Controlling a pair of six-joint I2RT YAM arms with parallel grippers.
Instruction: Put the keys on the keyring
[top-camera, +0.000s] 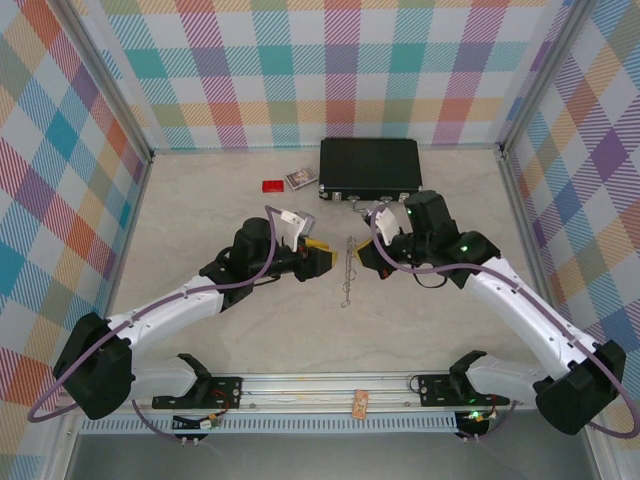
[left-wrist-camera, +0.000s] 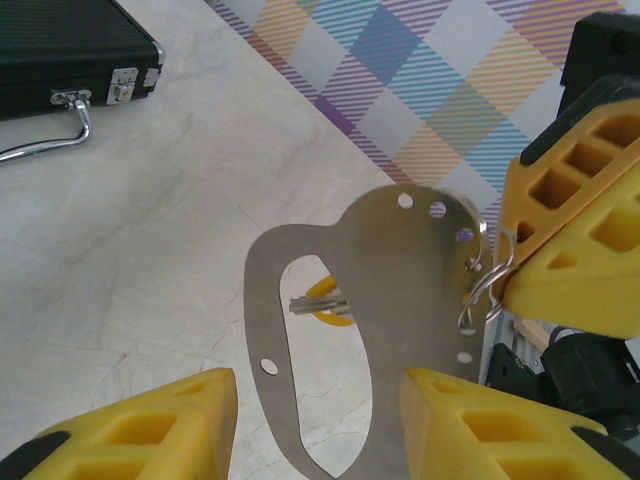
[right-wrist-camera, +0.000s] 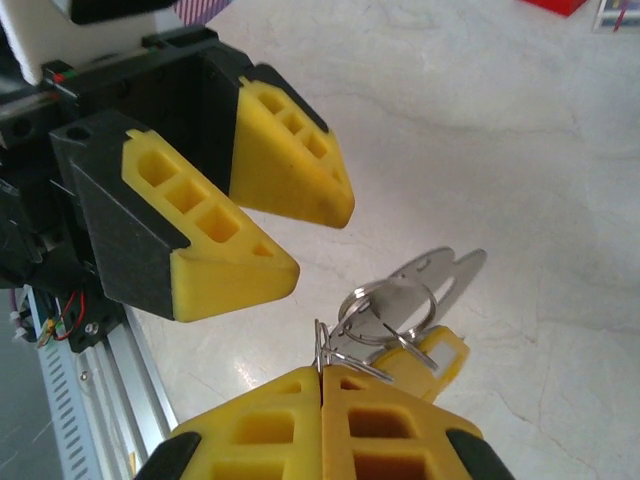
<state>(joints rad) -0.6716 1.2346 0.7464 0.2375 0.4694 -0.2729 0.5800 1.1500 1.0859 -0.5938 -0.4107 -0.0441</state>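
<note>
The right hand (right-wrist-camera: 322, 372) is seen fully closed, with a thin wire loop (right-wrist-camera: 352, 298) of the keyring (left-wrist-camera: 400, 290) pinched at its fingertips, so that the flat grey loop is held between the two hands. The left hand (top-camera: 328, 256) is set about half open just opposite, its fingertips facing those of the right. Nothing is seen clamped in it, and whether its pads touch the keyring's edges cannot be told. Bare desk (top-camera: 220, 210) is found on the outer side of each hand and behind the wrists toward the near rail (top-camera: 330, 385). On the side of both hands away from the arm bases, a black case (top-camera: 370, 165) and a red block (top-camera: 272, 186) are set well apart from them. A yellow-headed key (left-wrist-camera: 322, 291) is glimpsed through the keyring's opening (its silver blade showing there too). The keyring's lower end is cut off at the edge of the left wrist view, and from above it is reduced to a thin line.
</note>
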